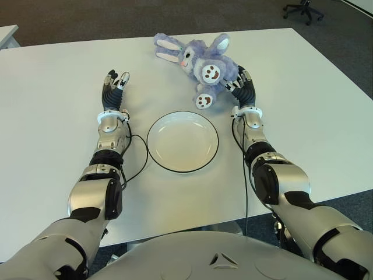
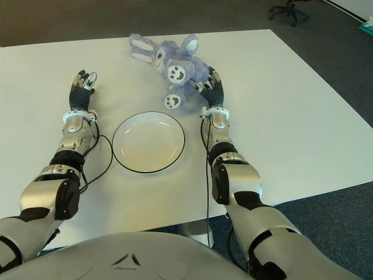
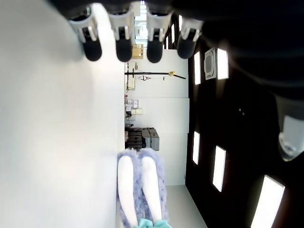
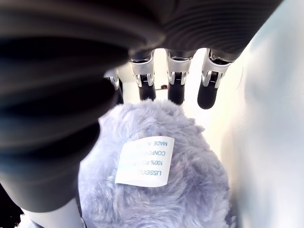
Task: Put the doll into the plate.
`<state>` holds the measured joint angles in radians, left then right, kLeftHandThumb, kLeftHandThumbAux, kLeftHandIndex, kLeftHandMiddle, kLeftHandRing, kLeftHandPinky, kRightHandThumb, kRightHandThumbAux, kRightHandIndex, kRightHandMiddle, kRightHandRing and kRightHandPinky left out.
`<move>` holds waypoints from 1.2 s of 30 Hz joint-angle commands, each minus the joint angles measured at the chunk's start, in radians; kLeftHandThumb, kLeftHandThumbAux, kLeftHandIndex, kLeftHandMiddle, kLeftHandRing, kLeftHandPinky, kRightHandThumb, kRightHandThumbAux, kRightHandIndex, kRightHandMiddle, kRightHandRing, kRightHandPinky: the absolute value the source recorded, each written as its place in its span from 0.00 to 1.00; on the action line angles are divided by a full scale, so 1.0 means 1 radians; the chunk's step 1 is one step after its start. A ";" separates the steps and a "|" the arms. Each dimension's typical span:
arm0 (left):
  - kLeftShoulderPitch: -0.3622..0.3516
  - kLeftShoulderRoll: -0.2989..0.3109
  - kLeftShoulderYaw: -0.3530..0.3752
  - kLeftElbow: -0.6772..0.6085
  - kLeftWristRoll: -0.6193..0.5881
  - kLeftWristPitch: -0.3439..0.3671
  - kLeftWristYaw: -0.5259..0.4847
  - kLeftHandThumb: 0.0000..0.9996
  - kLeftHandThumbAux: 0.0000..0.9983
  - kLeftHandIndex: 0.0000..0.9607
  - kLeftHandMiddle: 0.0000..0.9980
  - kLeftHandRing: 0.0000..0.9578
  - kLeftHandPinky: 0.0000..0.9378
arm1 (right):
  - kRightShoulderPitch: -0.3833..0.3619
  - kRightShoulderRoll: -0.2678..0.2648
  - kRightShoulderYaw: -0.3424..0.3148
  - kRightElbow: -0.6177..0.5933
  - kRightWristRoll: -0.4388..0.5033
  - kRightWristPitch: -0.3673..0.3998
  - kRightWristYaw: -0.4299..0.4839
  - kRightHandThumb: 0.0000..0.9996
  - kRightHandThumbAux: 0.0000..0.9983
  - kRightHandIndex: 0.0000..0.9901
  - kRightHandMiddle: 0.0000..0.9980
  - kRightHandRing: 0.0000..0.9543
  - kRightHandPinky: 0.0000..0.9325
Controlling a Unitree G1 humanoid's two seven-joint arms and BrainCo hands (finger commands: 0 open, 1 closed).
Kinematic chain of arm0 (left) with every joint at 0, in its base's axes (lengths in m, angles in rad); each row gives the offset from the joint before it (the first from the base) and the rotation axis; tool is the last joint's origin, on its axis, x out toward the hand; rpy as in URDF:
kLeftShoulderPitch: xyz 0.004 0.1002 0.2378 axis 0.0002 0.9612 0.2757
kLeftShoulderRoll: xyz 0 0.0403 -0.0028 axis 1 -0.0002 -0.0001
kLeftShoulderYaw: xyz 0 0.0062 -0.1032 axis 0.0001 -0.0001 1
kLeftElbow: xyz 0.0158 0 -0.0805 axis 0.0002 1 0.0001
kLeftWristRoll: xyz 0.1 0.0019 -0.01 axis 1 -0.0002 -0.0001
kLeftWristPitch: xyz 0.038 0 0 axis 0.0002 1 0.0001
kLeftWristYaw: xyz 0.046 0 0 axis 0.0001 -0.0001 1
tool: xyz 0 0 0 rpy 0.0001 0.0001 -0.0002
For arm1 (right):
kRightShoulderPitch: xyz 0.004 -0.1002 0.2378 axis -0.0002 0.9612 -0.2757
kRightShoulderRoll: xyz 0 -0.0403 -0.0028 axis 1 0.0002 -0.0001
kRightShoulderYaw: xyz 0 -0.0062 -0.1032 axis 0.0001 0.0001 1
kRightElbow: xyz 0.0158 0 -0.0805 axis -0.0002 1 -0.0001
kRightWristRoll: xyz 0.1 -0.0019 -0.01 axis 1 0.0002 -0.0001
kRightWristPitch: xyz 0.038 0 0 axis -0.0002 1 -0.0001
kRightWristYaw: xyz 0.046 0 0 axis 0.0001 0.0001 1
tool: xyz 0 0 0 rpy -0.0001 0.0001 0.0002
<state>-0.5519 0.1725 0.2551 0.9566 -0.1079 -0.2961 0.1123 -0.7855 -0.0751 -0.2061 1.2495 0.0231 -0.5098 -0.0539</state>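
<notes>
While the right hand's fingers (image 4: 176, 83) stood straight and a little apart, you had nothing clamped between them: in the right wrist view their tips reached just past the top of the doll's (image 1: 201, 61) furry body, and a white sewn-in label (image 4: 145, 161) lay on the fur close under the palm. From the head camera, your right hand (image 1: 243, 86) showed pressed against the doll's right flank, beside its lower foot. Whether the thumb touched the fur, you could not tell.

On the other side, your left hand's fingers (image 3: 123, 40) were also extended and spread, holding nothing, with bare table beneath them. That left hand (image 1: 113, 88) showed well to the left of the doll and just beyond the plate's (image 1: 182, 141) left edge.

As for the doll itself, it was a purple plush rabbit lying on its side on the white table (image 1: 52, 116), ears toward the far left, feet pointing toward the plate. It sat beyond the plate's far right rim, close to it but apart from it, so it was not yet in the plate. The plate was white with a dark rim and lay between your two forearms. An office chair (image 1: 303, 9) stood on the floor past the table's far right corner.
</notes>
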 commanded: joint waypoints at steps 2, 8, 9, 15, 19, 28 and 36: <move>0.103 -0.034 -0.003 0.066 0.000 0.065 0.007 0.00 0.48 0.00 0.08 0.06 0.01 | 0.115 0.022 -0.008 0.061 0.002 0.050 0.003 0.12 0.80 0.10 0.06 0.06 0.10; 0.103 -0.034 -0.003 0.066 0.000 0.064 0.007 0.00 0.47 0.00 0.07 0.06 0.02 | 0.116 0.017 0.002 0.062 -0.010 0.051 0.005 0.10 0.78 0.08 0.05 0.05 0.06; 0.103 -0.034 -0.003 0.066 0.000 0.064 0.007 0.00 0.48 0.00 0.08 0.06 0.03 | 0.116 0.016 0.004 0.062 -0.013 0.052 0.004 0.09 0.77 0.07 0.04 0.04 0.03; 0.100 -0.034 -0.003 0.069 0.000 0.068 0.008 0.00 0.48 0.00 0.08 0.07 0.01 | 0.116 0.000 0.051 0.066 -0.063 0.066 -0.018 0.12 0.69 0.01 0.00 0.00 0.00; 0.098 -0.033 -0.003 0.070 0.000 0.072 0.008 0.00 0.48 0.00 0.08 0.06 0.00 | 0.114 -0.006 0.076 0.067 -0.089 0.077 -0.034 0.16 0.64 0.00 0.00 0.00 0.00; 0.096 -0.033 -0.004 0.070 0.001 0.074 0.010 0.00 0.48 0.00 0.08 0.06 0.00 | 0.112 -0.010 0.101 0.066 -0.108 0.090 -0.041 0.21 0.56 0.00 0.00 0.00 0.00; 0.094 -0.032 -0.004 0.074 0.003 0.074 0.016 0.00 0.47 0.00 0.07 0.05 0.00 | 0.111 -0.011 0.111 0.066 -0.110 0.098 -0.037 0.23 0.52 0.00 0.00 0.00 0.00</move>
<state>-0.5522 0.1720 0.2550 0.9564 -0.1077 -0.2926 0.1128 -0.7850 -0.1006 -0.0996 1.2498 -0.0755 -0.4882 -0.0965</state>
